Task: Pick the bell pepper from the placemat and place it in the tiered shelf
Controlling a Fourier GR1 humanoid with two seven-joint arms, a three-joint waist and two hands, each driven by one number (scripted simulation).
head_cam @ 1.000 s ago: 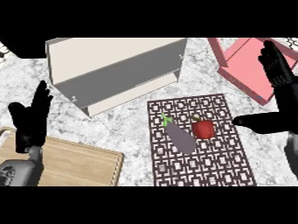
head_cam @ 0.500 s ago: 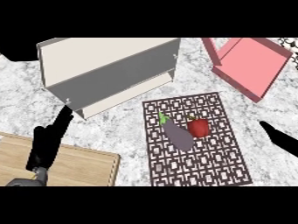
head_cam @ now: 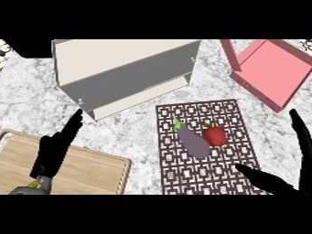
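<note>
Both black hands are hanging spread wide: the left hand (head_cam: 56, 148) over a pale wooden board (head_cam: 90, 169) at eight o'clock, the right hand (head_cam: 305, 167) at four o'clock. Between them, the red bell pepper (head_cam: 214, 135) is lying on the brown lattice-patterned placemat (head_cam: 206, 169), touching a purple eggplant (head_cam: 194, 143). At twelve o'clock the cream tiered shelf (head_cam: 128, 73) is standing.
</note>
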